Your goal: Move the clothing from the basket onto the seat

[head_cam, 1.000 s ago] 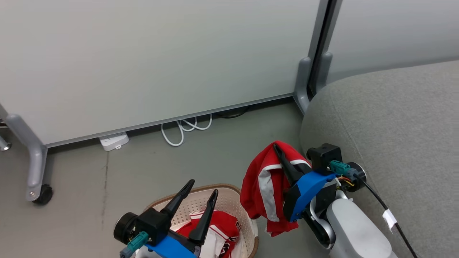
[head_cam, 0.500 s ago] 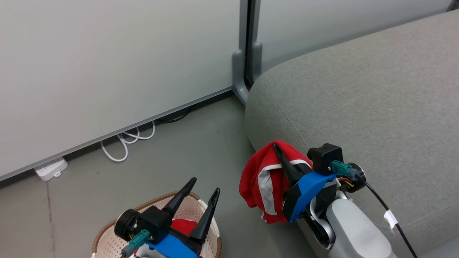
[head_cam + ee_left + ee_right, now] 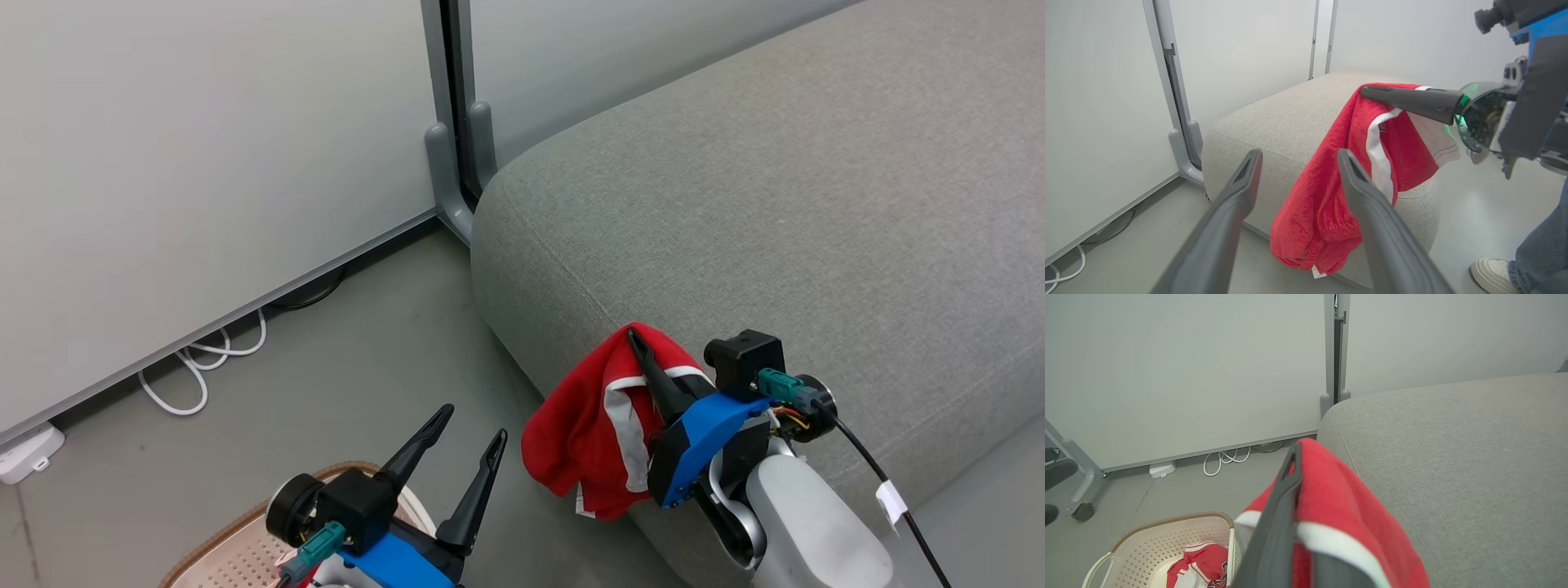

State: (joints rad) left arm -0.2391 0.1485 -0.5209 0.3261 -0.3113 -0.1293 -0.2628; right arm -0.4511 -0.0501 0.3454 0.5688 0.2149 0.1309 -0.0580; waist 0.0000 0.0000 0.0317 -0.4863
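Floor [image 3: 367, 367]: basket [image 3: 1188, 535] near left, striped jersey [image 3: 1204, 563] inside.
Right claw [image 3: 633, 336]: clamped on red garment [image 3: 571, 425] at seat [image 3: 735, 204] edge.
Left claw [image 3: 473, 421]: open.

Head cam: high, angled down-forward over floor [image 3: 367, 351] and seat [image 3: 775, 180]. Left wrist cam: low, near level, close on seat side. Right wrist cam: higher, faces partition [image 3: 1188, 367], basket [image 3: 1167, 535] below. All share seat corner, clothing [image 3: 571, 416].

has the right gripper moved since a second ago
Yes. The right gripper, shut on the red garment, has swung toward the seat: earlier it hung over the floor beside it, now at its edge. The view shifted too.
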